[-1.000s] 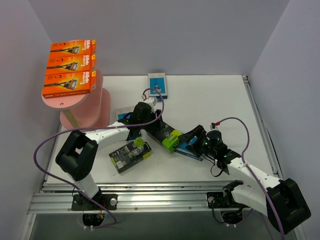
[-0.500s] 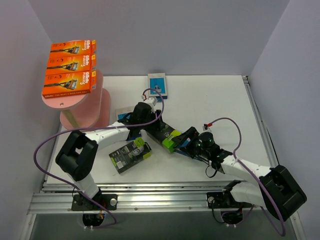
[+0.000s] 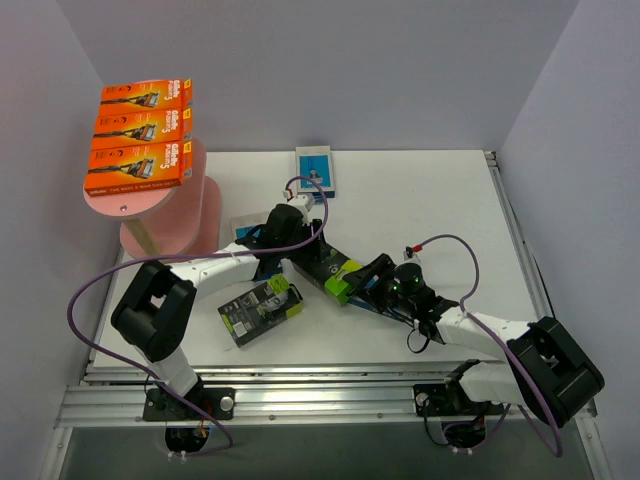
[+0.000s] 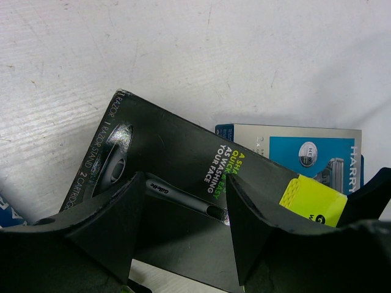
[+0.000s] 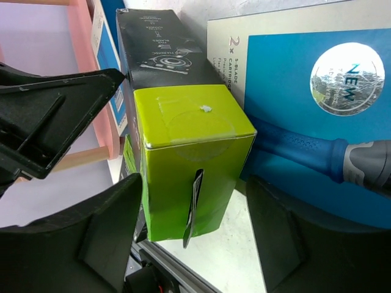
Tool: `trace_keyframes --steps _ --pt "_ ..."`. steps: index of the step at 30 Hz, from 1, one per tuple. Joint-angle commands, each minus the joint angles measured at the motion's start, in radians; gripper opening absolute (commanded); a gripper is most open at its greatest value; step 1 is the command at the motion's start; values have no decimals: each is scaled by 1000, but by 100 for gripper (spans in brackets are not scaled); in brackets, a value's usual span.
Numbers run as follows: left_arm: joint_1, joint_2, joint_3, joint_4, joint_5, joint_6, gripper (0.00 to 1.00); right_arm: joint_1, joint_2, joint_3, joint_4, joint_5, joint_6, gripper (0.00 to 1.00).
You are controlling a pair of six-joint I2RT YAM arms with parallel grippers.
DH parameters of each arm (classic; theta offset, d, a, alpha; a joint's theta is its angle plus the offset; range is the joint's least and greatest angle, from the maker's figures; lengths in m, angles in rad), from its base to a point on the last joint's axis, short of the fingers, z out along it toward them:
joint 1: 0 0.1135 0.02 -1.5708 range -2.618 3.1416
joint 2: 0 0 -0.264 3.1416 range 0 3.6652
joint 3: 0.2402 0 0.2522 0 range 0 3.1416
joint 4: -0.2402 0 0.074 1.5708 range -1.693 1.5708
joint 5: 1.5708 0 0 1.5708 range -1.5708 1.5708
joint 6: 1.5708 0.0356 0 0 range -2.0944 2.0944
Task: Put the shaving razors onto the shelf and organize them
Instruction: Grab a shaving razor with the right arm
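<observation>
Orange packs [image 3: 140, 125], three, top the shelf [image 3: 150, 207]; beside it we count two black-lime packs [image 3: 260, 311], three blue packs [image 3: 316, 168]. Left fingers [image 4: 113, 226], right fingers [image 5: 104, 238] gape empty around one.

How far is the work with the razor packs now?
Done: three orange packs sit atop the shelf. In hand: left fingers and right fingers are at one black-lime pack. Left: the second black-lime pack and the blue packs lie on the table.
</observation>
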Motion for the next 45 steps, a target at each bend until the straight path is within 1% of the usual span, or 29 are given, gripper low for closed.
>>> trace_keyframes --steps 1,5,22,34,36,37,41,45 --pt "5 -1 -1 26 34 -12 64 14 18 25 63 33 1 61" --pt "4 2 -3 28 35 -13 64 19 18 24 68 38 2 60" --pt "4 18 3 26 38 -21 63 26 29 14 106 47 16 59" --pt "4 25 3 28 43 -23 63 28 58 14 145 39 21 53" --pt "4 25 8 25 43 -23 63 28 61 16 148 39 21 46" --pt "4 24 8 23 43 -23 63 28 60 16 148 38 21 40" --pt "4 22 20 2 38 -13 63 28 32 19 143 42 24 30" --pt "2 7 39 -18 23 -7 65 26 -2 33 111 44 21 22"
